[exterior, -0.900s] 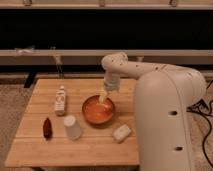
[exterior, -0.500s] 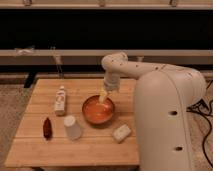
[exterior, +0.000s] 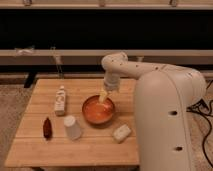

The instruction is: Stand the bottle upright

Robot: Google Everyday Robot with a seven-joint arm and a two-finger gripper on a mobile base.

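The cream-white bottle (exterior: 60, 100) with a narrow neck, white cap and pale label is on the left part of the wooden table (exterior: 45, 145); I cannot tell whether it stands or lies. My gripper (exterior: 103, 96) hangs from the white arm over the far rim of the orange bowl (exterior: 97, 110), well to the right of the bottle and apart from it.
A plain white cup (exterior: 72, 127) stands in front of the bottle. A small dark red-brown object (exterior: 47, 127) lies near the left edge. A pale rounded item (exterior: 121, 133) lies right of the cup. The robot's large white body (exterior: 167, 125) fills the right side.
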